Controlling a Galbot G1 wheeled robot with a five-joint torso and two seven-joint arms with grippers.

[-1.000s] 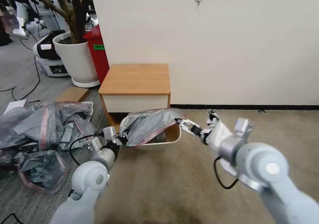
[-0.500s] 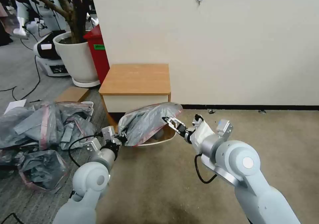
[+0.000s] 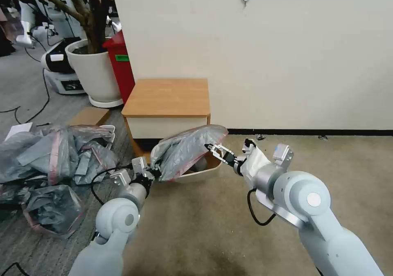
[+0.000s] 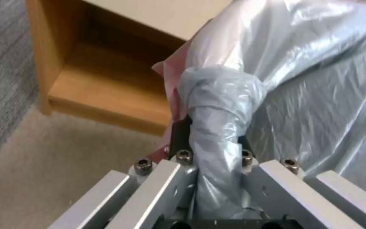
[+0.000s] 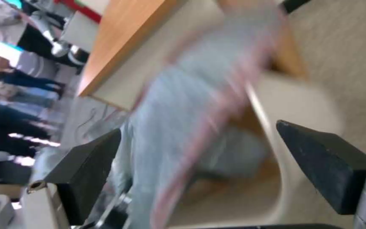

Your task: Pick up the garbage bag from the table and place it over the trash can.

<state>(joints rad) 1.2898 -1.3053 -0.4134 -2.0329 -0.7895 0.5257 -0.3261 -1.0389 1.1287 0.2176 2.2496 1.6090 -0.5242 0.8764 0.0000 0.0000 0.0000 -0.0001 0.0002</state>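
The garbage bag (image 3: 184,148), thin grey plastic with a pink-red rim band, hangs draped over the left part of the beige trash can (image 3: 206,171) on the carpet in front of the table (image 3: 168,98). My left gripper (image 3: 153,171) is shut on a bunched corner of the garbage bag (image 4: 217,105) at the can's left side. My right gripper (image 3: 213,149) stands open at the bag's right edge, above the can. In the right wrist view its black fingertips (image 5: 322,159) spread wide around the bag (image 5: 183,121) and the can's rim (image 5: 289,105).
A heap of grey-and-pink bags (image 3: 53,161) lies on the floor to the left. A white plant pot (image 3: 94,73) and a red bin (image 3: 120,65) stand behind the table's left side. The wall runs behind; open carpet (image 3: 311,149) lies to the right.
My right gripper moved slightly leftward to the bag's right edge and now stands open there. My left gripper and the bag shifted slightly right, and the bag's top rose a little.
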